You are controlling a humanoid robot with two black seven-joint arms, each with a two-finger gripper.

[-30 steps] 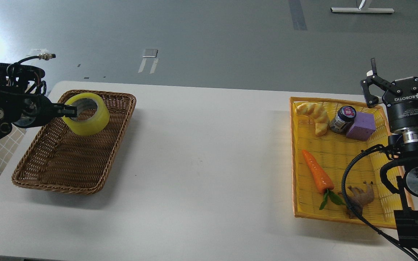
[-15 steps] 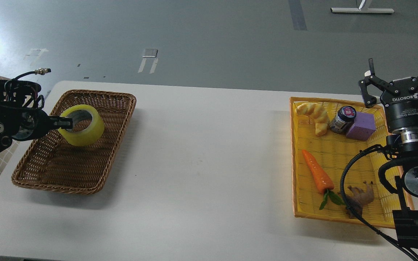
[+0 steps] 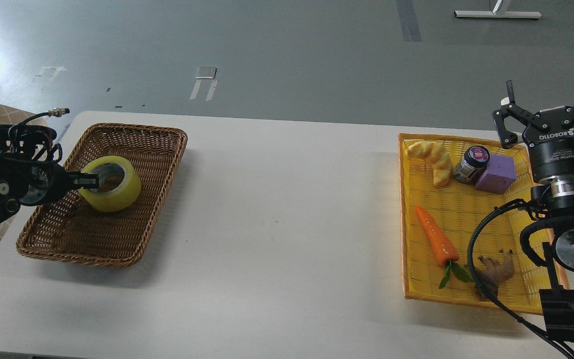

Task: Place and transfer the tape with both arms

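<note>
The tape, a wide yellow roll with a grey core, sits low inside the brown wicker basket at the table's left. My left gripper reaches in from the left and is shut on the roll's near wall, one finger inside the core. Whether the roll rests on the basket floor I cannot tell. My right gripper is open and empty, fingers pointing up, above the back right corner of the yellow basket.
The yellow basket holds a croissant-shaped bread, a dark jar, a purple block, an orange carrot and a brown toy animal. The white table lies between the baskets.
My left gripper has lowered the tape into the wicker basket and drawn it slightly left and toward me. The right arm shifted slightly left, then held still.
</note>
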